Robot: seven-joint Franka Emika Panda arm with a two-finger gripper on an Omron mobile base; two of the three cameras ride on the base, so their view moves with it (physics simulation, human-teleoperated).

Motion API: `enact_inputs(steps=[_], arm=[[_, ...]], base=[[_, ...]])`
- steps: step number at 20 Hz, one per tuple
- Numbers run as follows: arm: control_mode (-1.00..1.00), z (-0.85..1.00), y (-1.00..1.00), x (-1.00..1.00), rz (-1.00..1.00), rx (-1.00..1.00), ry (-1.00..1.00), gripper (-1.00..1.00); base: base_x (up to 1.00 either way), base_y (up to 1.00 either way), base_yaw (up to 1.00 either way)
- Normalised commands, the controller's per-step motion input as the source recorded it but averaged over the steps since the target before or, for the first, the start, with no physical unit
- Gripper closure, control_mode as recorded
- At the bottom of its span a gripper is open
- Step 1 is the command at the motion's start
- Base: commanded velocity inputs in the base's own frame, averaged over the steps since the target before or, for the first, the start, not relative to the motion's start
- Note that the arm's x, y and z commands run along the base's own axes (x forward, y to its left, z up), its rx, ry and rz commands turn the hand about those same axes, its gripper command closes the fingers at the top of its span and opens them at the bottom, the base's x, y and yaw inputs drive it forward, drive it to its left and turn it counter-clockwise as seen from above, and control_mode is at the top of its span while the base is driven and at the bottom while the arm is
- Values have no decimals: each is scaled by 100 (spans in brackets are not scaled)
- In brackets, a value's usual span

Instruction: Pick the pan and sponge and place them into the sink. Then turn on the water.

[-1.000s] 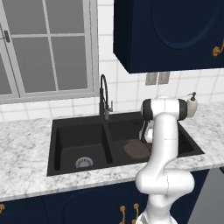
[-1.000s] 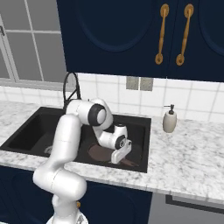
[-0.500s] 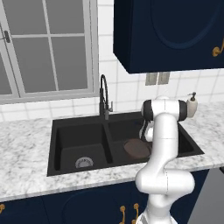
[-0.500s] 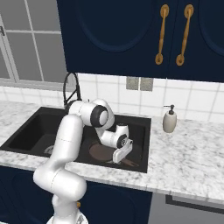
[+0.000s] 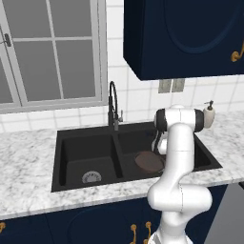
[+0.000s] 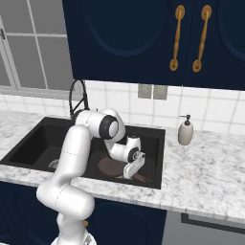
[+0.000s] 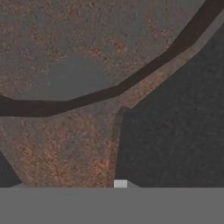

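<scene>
Pan (image 5: 148, 162) lies flat on the floor of the right basin of the sink (image 5: 86, 143), so the first item of the task looks delivered. Its reddish-brown rim and the root of its handle crowd the hand view (image 7: 65, 65), seen from very close. Whether the pan is already let go is hard to judge. The gripper (image 6: 132, 170) sits low in that basin right at the pan's handle end, and its fingertips cannot be made out in any view, so it cannot be told whether it is clamped on the handle, half released, or free of it.

The sponge cannot be made out, either in the basins or on the marble tabletop (image 5: 28, 152), so that part appears to be left. The faucet (image 5: 113, 107) stands at the back of the divider between the two basins with no stream at its tip, so turning on the water is also not yet done.

The arm rises from the base, bends at a high elbow above the sink, then folds steeply down, with the wrist pointing the hand into the right basin. A soap dispenser (image 6: 185, 131) stands on the tabletop to the right of the sink, well apart from the hand.
</scene>
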Motion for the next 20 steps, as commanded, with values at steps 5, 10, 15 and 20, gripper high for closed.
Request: enact_inputs(steps=[5,10,15,20], arm=[[-100,-16,15,14,0,0,0,-100],[-100,26,4,0,0,1,0,-100],[-100,67,3,0,0,1,0,-100],[-100,88,0,0,0,4,0,-100]], base=[[0,0,0],[0,0,0],[0,0,0],[0,0,0]])
